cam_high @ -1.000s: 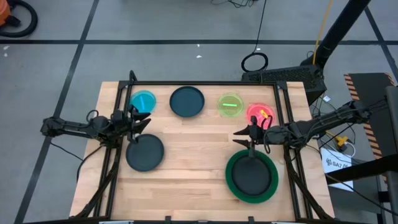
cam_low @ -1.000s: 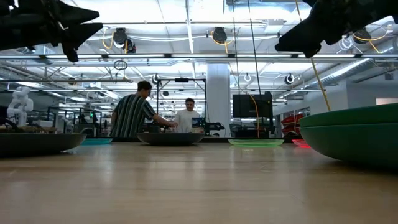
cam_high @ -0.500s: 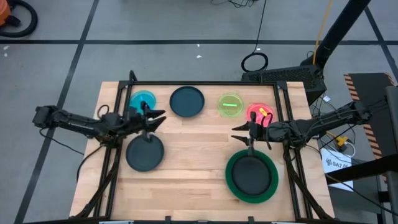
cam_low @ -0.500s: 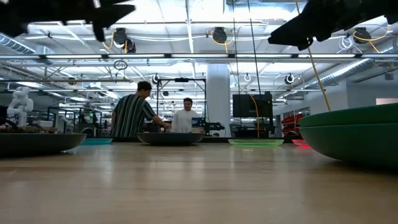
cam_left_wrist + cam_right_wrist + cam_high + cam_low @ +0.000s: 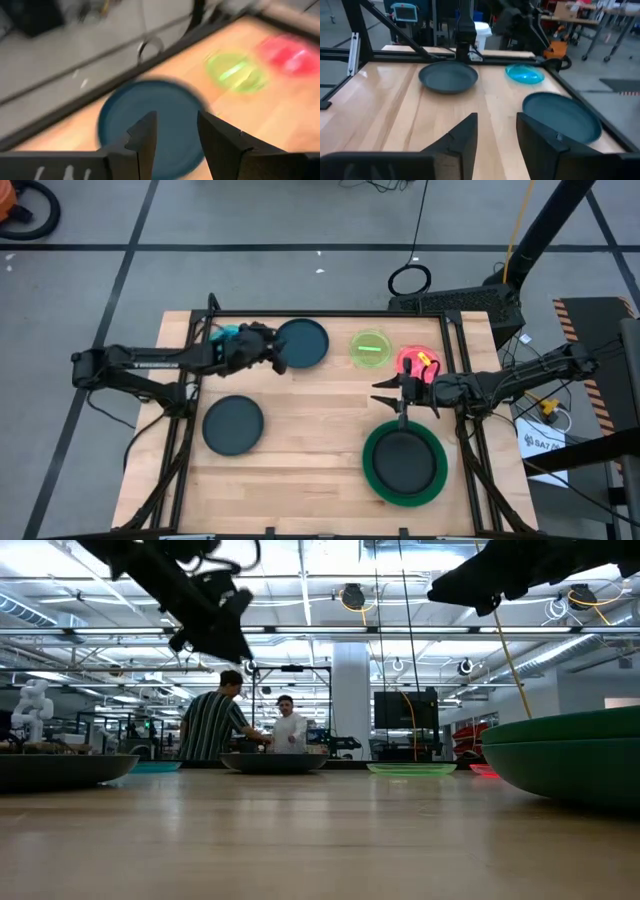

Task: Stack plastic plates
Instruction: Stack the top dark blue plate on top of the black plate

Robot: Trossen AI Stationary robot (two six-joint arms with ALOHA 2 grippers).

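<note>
From above, your left gripper [image 5: 268, 350] hangs with fingers parted and empty at the nine o'clock edge of the far navy plate [image 5: 303, 343]; the right gripper [image 5: 385, 392], also parted and empty, waits at twelve o'clock of the green stack [image 5: 404, 464]. You seem to be lining up a pick, so next lower and pinch that rim.

Through the left wrist, that plate [image 5: 150, 125] lies flat, round and dark between the fingers.
</note>
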